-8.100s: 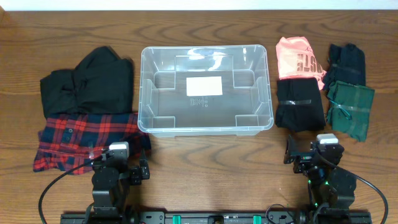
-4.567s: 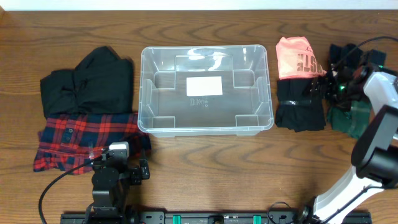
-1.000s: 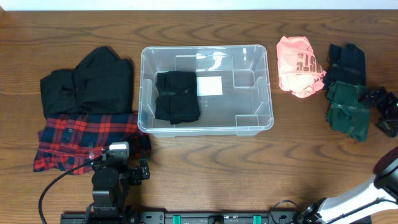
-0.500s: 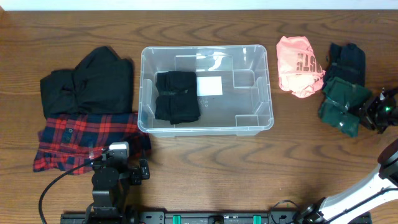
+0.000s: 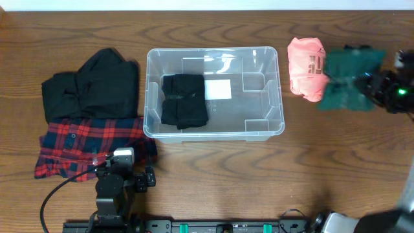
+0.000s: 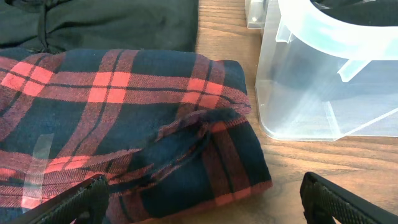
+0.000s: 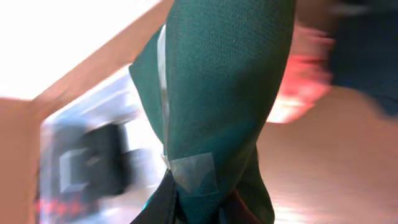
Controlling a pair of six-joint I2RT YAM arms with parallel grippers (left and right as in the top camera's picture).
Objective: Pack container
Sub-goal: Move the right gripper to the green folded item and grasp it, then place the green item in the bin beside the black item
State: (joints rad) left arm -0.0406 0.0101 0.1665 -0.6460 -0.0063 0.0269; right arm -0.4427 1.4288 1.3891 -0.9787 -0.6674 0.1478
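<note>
Overhead: clear container [image 5: 279, 97] sits mid-frame on the table [image 5: 259, 168], well apart from the right end effector [image 5: 380, 89] at the right edge. Right end effector is clamped on a folded green garment [image 5: 346, 81], taped, beside a pink shirt [image 5: 305, 68]. Folded black garment [image 5: 184, 100] lies in the container's left half. Left end effector [image 6: 204, 190] is at lower left, fingers spread wide and gripping nothing, over a red plaid shirt [image 6: 124, 112]; the container is just to its upper right.

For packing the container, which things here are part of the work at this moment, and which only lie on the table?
In the work: container; folded black garment inside it; green garment, held by the right gripper.
Only lying, untouched: pink shirt; black top; red plaid shirt.
</note>
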